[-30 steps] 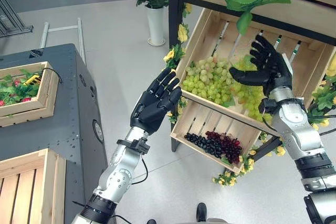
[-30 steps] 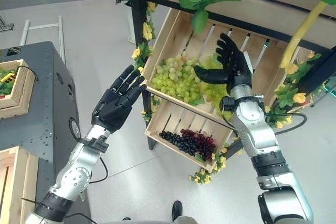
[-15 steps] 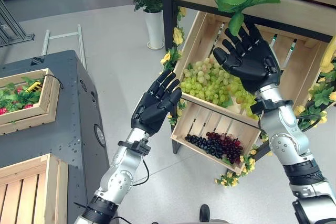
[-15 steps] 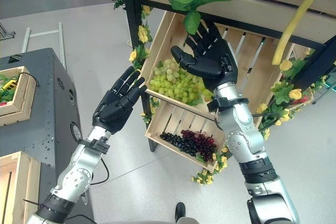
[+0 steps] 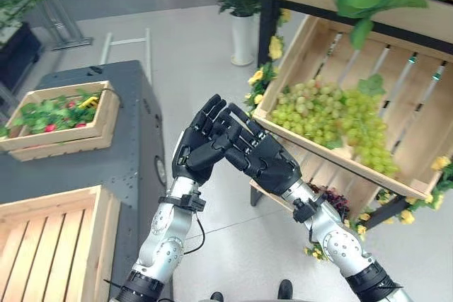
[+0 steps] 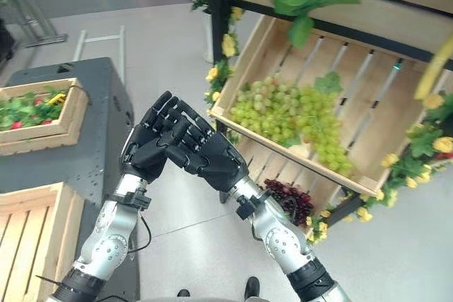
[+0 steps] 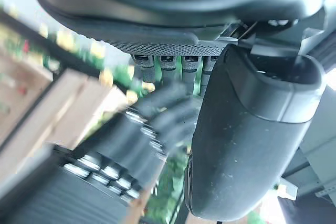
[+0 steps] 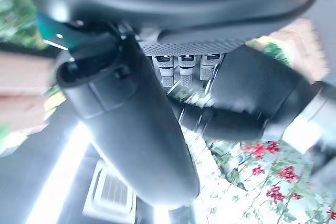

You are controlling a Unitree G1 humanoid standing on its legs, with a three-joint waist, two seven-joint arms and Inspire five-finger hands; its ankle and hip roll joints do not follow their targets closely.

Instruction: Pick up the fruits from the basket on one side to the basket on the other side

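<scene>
Both the left hand [image 5: 202, 148] and right hand [image 5: 263, 159] hover spread and empty, fingertips meeting, between the crates; green grapes [image 5: 327, 112] lie in the slanted crate [image 5: 416, 114] beyond the right hand, so no fruit looks mid-transfer.

pale slatted wood crate [image 5: 396, 97], matt

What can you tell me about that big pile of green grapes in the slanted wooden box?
The green grapes lie in a loose heap of pale yellow-green bunches along the lower edge of the tilted slatted wooden crate. A green leaf sits on top of the heap. They rest against the crate's front board, and neither robot hand touches them.
</scene>
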